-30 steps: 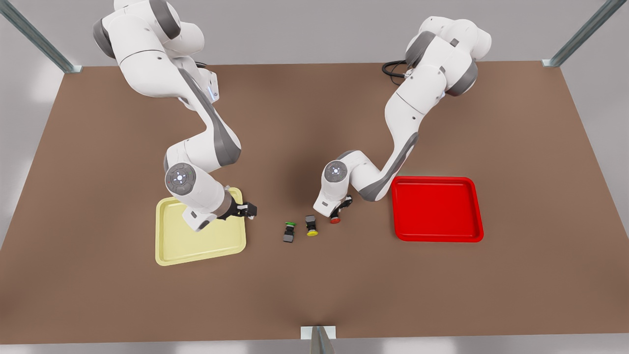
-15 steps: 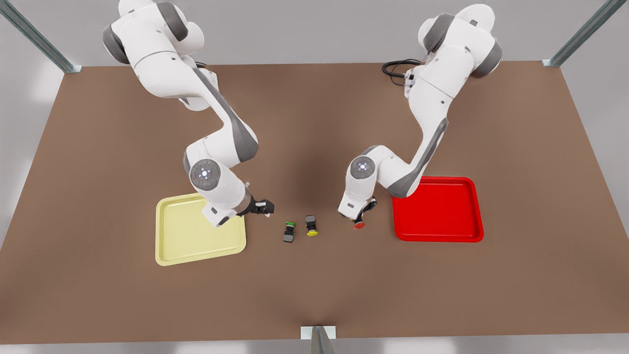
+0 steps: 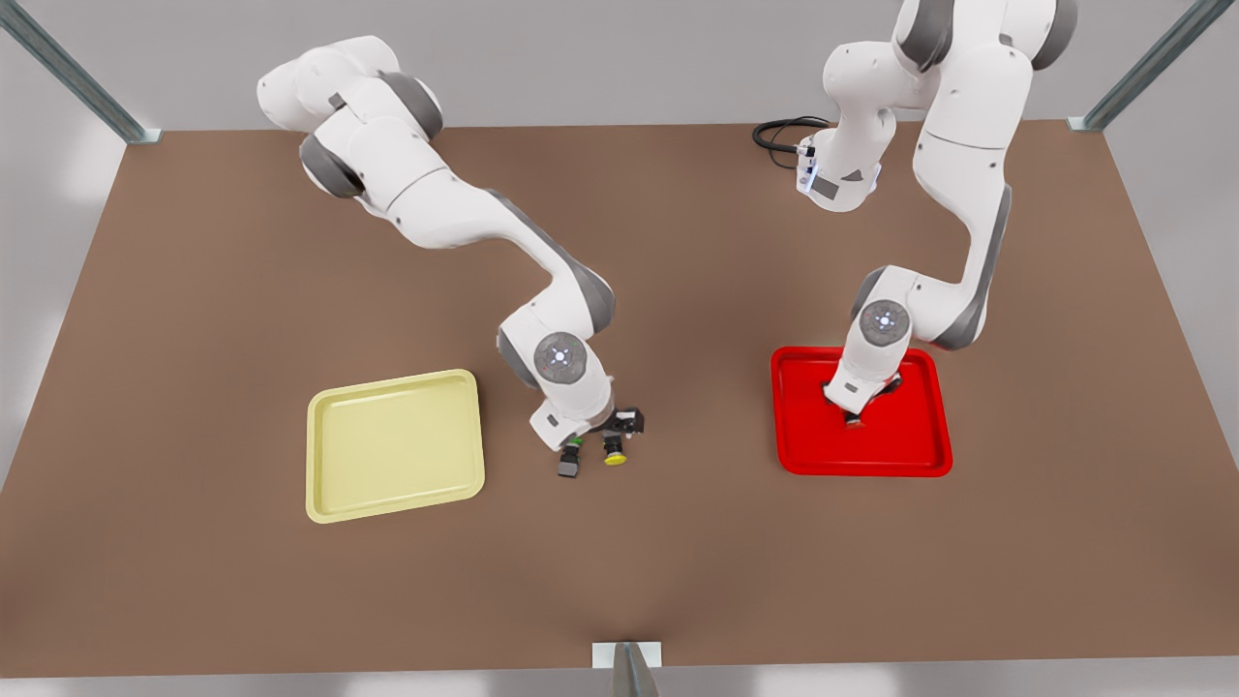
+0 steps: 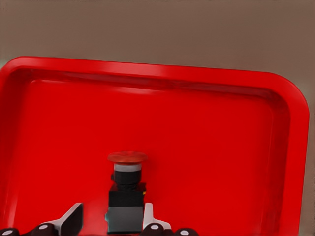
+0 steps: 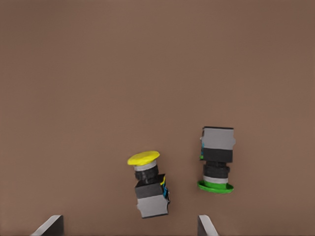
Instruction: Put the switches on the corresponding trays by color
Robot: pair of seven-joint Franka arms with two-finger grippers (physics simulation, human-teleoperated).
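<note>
Overhead, a matte brown surface is filling a grey-walled room with metal posts at its corners. Going left to right in the front view, the pale yellow tray, glossy and round-cornered, is sitting empty toward the near edge. The right gripper is hovering with fingers spread wide over the yellow-capped switch, gripping nothing, the green-capped switch lying just beside. The left gripper is reaching into the bright red tray, its fingers parted loosely around the red-capped switch; whether they are touching it I cannot tell.
</note>
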